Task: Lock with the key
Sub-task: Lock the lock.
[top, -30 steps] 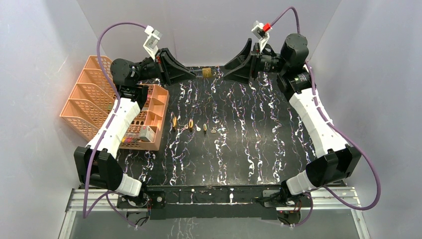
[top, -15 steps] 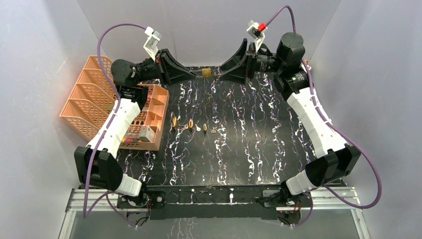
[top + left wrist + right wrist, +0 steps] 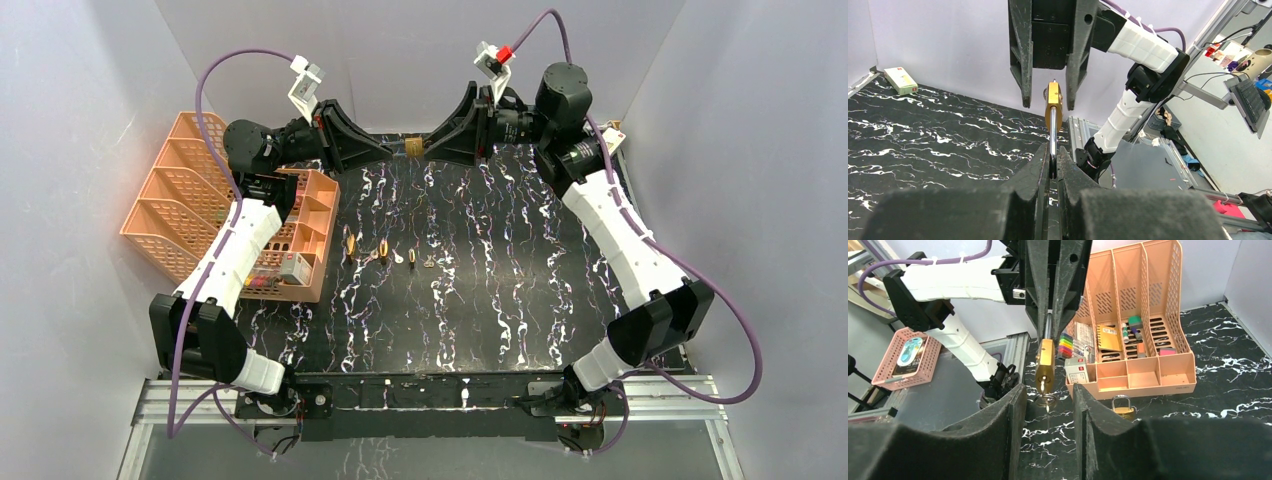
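Observation:
A brass padlock (image 3: 411, 146) hangs in the air at the back of the table, and my left gripper (image 3: 1053, 152) is shut on its steel shackle. Its brass body (image 3: 1052, 102) points away toward my right gripper. In the right wrist view the padlock (image 3: 1045, 360) ends in a key with a ring (image 3: 1046, 401) sticking out of its underside. My right gripper (image 3: 1047, 390) is open, with one finger on each side of the key and ring, and a gap shows on both sides.
An orange desk organizer (image 3: 200, 200) with stationery stands at the left. Several small padlocks (image 3: 383, 250) and loose keys (image 3: 427, 264) lie in a row mid-table. Another padlock (image 3: 1122, 407) lies near the organizer. A small white box (image 3: 900, 80) sits at the back right.
My right arm has moved left until its fingers straddle the padlock's key end, and its jaws have narrowed. The left arm has held still with the padlock.

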You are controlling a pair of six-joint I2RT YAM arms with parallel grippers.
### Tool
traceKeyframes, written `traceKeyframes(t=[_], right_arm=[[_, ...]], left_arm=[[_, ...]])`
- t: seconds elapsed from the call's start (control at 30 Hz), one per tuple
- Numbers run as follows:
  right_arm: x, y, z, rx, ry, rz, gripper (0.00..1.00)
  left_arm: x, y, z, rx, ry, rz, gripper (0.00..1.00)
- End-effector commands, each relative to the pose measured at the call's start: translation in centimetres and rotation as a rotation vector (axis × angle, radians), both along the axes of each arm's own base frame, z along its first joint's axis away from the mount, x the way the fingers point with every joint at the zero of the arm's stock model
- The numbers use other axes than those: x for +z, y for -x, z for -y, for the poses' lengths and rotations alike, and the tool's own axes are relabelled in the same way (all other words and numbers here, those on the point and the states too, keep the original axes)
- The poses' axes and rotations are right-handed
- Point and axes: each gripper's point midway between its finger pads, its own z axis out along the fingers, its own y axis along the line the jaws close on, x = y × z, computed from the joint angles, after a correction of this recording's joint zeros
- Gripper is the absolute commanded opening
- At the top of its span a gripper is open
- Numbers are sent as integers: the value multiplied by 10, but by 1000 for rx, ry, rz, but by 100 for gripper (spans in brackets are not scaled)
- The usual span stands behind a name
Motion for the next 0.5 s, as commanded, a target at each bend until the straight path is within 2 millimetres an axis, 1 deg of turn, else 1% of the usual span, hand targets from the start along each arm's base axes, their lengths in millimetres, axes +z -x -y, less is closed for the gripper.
traceKeyframes(t=[0.0, 0.07, 0.23, 0.37, 0.47], right_arm=[[28, 6, 2, -5, -42, 86, 41], [28, 6, 2, -6, -41, 87, 28], [29, 8, 4, -18, -34, 112, 1], [26, 9, 13, -24, -17, 110, 0], [20, 2, 34, -50, -20, 90, 0]], left_arm=[[20, 13, -5, 18, 25, 90, 0], [20, 14, -5, 18, 25, 91, 0], [19, 14, -6, 15, 20, 91, 0], [17, 12, -9, 12, 6, 93, 0], [15, 10, -17, 26, -6, 95, 0]])
